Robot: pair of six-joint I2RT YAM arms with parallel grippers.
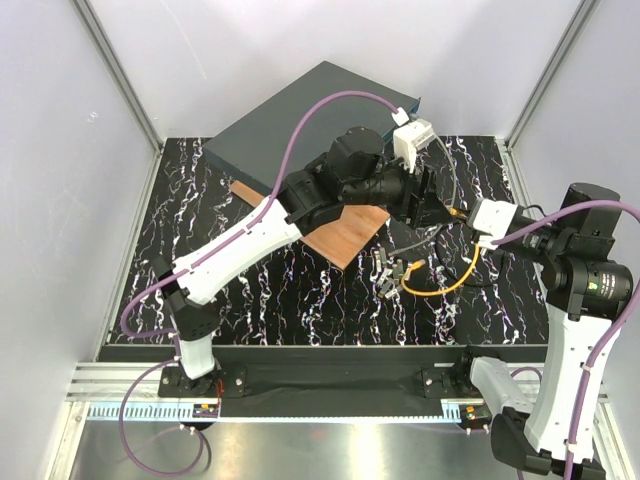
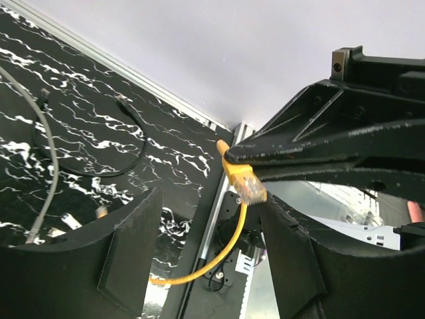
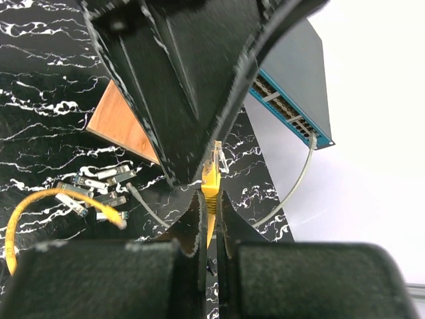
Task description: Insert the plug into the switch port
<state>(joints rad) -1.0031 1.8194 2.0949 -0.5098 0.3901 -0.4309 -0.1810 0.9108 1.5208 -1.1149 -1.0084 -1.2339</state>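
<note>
The left claw (image 2: pixel 211 203) stands open, nothing between its jaws. The small yellowish plug (image 2: pixel 246 186) on its thin orange cable (image 2: pixel 219 256) sits just ahead of that claw's own right finger. The right claw (image 3: pixel 209 199) is clamped on the plug, whose tip juts forward. The switch port (image 3: pixel 292 109), a small rectangular socket in the teal front of the flat dark grey box (image 1: pixel 300 120), lies well ahead and to its right (so I judge insertion is still to come). No writing is legible.
</note>
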